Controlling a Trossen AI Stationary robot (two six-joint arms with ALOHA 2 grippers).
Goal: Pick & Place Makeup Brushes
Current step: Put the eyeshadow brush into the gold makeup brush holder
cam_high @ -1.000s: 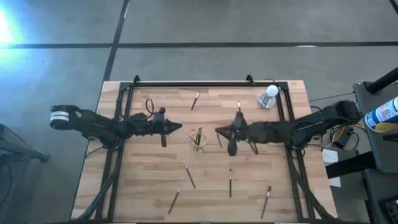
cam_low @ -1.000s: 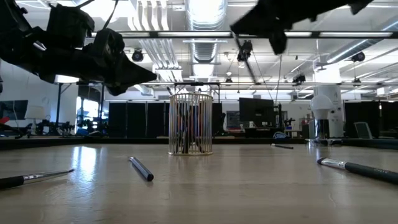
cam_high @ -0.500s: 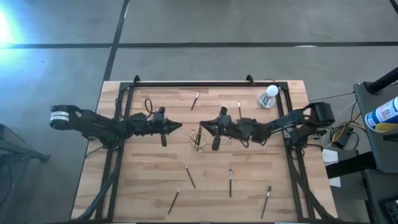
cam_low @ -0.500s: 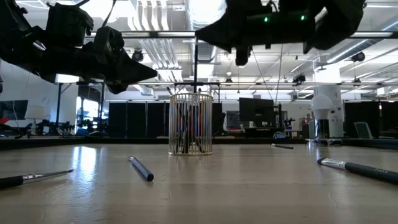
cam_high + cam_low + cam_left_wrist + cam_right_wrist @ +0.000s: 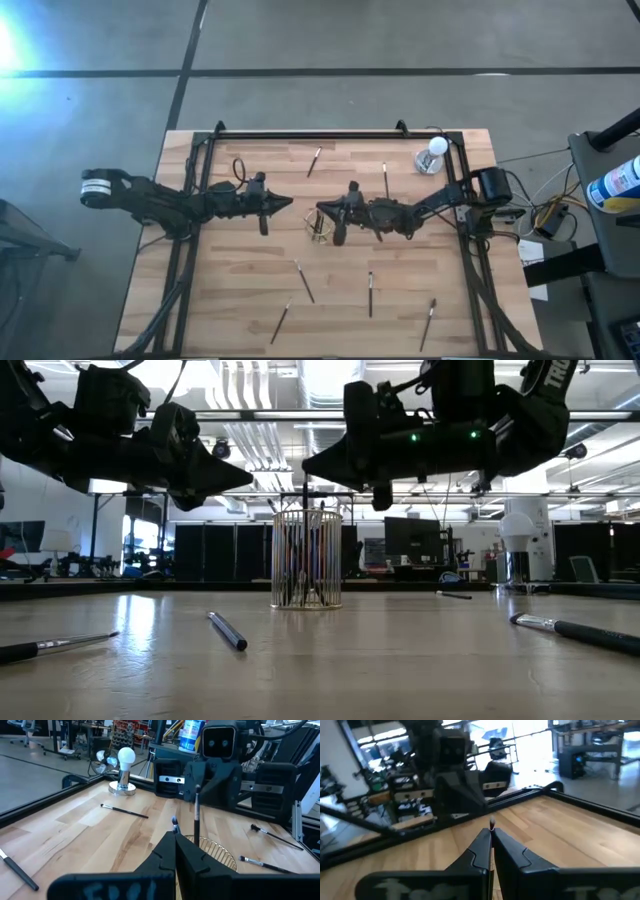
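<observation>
A wire mesh cup stands upright mid-table with several dark brushes inside. My right gripper hovers over its rim, shut on a thin dark makeup brush. My left gripper hangs in the air just left of the cup, shut and holding nothing. Loose brushes lie flat on the wood: two on the far half, several on the near half. My right gripper pinches the brush's handle near its upper end between both fingers, which reach in about level from the table's right and lie across it. A short tip sticks up above the fingers. The brush hangs upright, its lower end at the cup's rim.
A white round-topped object stands on a base near the far right corner. A dark frame runs along the far edge and down both sides. In the low view, brushes lie on the near wood.
My right gripper has moved toward the table's left, from right of the cup to over its rim, and has come down. The brush it holds has travelled with it, swinging from a tilt to upright, and its lower end now reaches the cup's mouth.
</observation>
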